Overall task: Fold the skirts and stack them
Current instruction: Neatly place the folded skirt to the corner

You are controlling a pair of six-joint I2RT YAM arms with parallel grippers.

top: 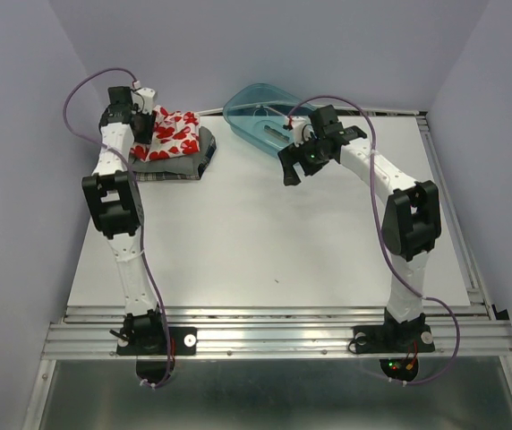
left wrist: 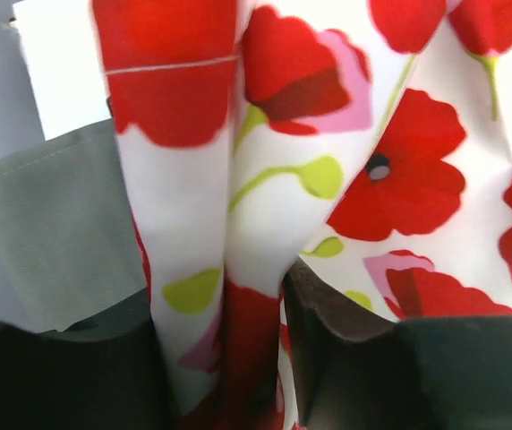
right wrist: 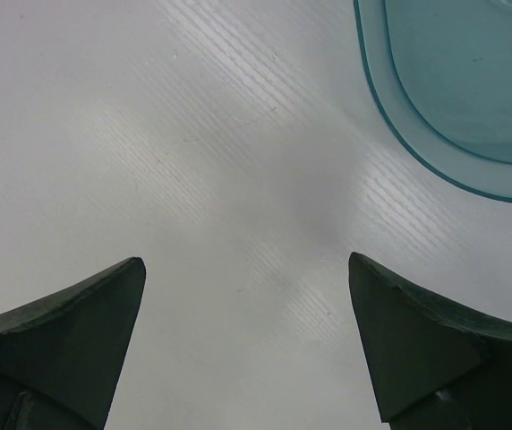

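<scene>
Skirts (top: 174, 148) stacked at far left corner of table (top: 265, 233): red-print skirt (top: 177, 133) on top, grey skirt (top: 193, 159) beneath, plaid skirt (top: 155, 176) peeking out at bottom. Left gripper (left wrist: 227, 305) down on the pile with red-print cloth bunched between its fingers (left wrist: 77, 376), clamped or slack impossible to tell. Right gripper (right wrist: 245, 260) spread wide above bare table, holding nothing, teal basket (top: 238, 100) near it at the far edge.

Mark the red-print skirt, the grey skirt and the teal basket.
red-print skirt (left wrist: 265, 215): left wrist view, on a white fold between the red blooms.
grey skirt (left wrist: 59, 233): left wrist view, on its flat grey panel at left.
teal basket (right wrist: 381, 90): right wrist view, on its curved rim.
</scene>
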